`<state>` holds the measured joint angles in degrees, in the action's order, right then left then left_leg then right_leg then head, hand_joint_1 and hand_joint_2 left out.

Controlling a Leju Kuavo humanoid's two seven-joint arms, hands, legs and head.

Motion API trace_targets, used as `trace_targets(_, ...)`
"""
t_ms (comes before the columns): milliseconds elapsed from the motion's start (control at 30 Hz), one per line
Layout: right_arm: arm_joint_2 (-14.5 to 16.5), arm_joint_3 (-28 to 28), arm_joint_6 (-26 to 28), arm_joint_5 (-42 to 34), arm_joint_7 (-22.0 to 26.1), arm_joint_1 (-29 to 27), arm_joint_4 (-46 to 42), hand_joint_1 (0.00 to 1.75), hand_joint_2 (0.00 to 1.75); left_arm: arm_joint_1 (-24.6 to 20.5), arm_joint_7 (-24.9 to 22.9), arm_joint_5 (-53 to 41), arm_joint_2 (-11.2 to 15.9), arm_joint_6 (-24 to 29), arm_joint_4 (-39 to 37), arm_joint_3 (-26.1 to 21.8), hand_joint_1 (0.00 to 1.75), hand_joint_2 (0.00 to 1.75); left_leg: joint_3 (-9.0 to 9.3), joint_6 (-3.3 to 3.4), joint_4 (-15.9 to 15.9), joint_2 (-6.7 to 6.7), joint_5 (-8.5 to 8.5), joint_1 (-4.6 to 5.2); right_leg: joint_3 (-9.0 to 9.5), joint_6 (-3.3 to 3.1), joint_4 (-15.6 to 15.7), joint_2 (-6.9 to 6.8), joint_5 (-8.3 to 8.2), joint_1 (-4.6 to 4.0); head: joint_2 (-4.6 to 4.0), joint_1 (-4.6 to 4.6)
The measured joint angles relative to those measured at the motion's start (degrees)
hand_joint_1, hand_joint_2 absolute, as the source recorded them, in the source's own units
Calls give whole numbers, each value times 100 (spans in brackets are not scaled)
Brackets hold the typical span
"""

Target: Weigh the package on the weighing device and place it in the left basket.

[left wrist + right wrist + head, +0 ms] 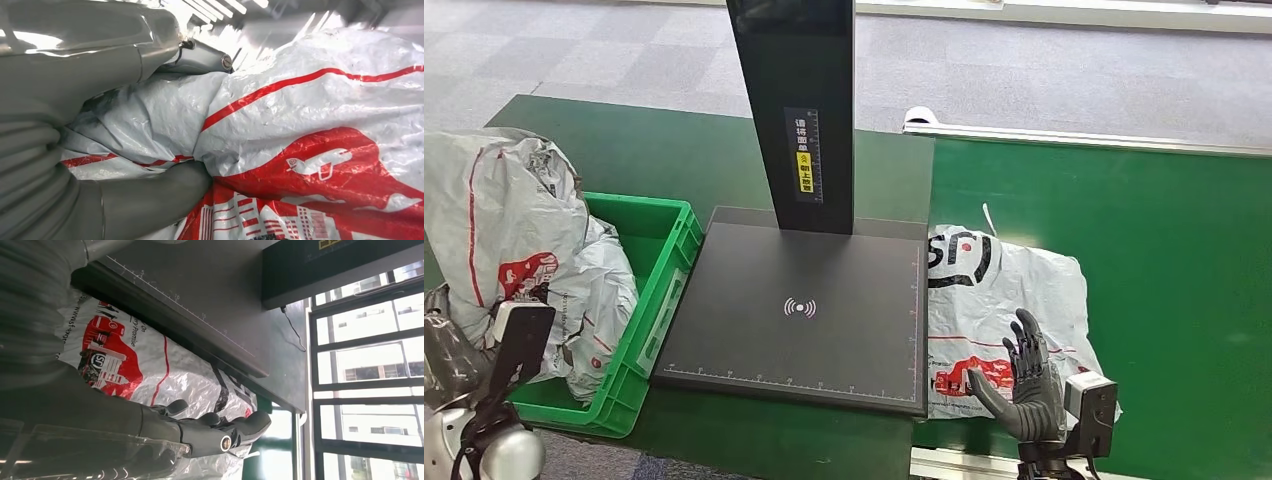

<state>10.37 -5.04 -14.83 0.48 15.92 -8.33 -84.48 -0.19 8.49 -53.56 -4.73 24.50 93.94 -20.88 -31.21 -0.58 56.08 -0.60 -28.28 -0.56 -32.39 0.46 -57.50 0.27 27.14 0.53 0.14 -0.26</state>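
Grey-and-red crumpled plastic package (310, 130) gripped by left hand (90, 120) over green plastic basket (660, 262). Right hand (1024, 375) open, empty, above white plastic package (999, 290) beside black flat weighing device (804, 310).

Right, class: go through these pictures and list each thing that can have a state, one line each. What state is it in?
Weighing device: platform bare, nothing on it.
Package: lying flat on the green belt, right of the platform, not yet weighed.
Green basket: holds grey packages piled above its rim.
Right robot hand: open, fingers apart, over the package's near edge.
Left robot hand: pressed against a grey package; gripping it.
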Motion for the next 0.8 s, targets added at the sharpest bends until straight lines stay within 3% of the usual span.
trace_targets(67, 2, -11, -19, 1, -9, 1, 0, 0, 175, -2, -22, -26, -11, -101, -24, -77, 158, 175, 0, 0, 0, 1, 0, 0, 0, 0, 0, 1, 0, 0, 0, 1)
trace_targets(167, 5, -27, -32, 9, -25, 13, 0, 0, 175, -2, -20, -89, -21, -197, -30, -138, 105, 175, 0, 0, 0, -1, 0, 1, 3, 0, 0, -1, 0, 1, 0, 2)
trace_targets(200, 7, -28, -37, 16, -29, 22, 0, 0, 175, -1, -21, -113, -24, -218, -30, -150, 95, 175, 0, 0, 0, -1, 0, 1, 3, 0, 0, -1, 0, 1, -1, 1)
trace_targets(267, 12, -30, -48, 34, -34, 37, 0, 0, 175, 0, -34, -156, -33, -225, -29, -179, 91, 175, 0, 0, 1, -1, 0, 1, 3, 0, 0, 0, 0, 1, -1, 1)
trace_targets(400, 19, -31, -68, 54, -36, 42, 0, 0, 175, 11, -60, -202, -57, -206, -28, -238, 4, 175, 1, 0, 1, -1, 0, 0, 2, 0, 0, -1, 0, 1, 0, 0)
trace_targets(800, 19, -30, -84, 74, -34, 41, 0, 0, 175, 19, 211, -123, -137, -159, 99, -254, 0, 175, 1, 0, 1, -1, 0, 0, 4, 0, 0, -1, 0, 1, 0, 1)
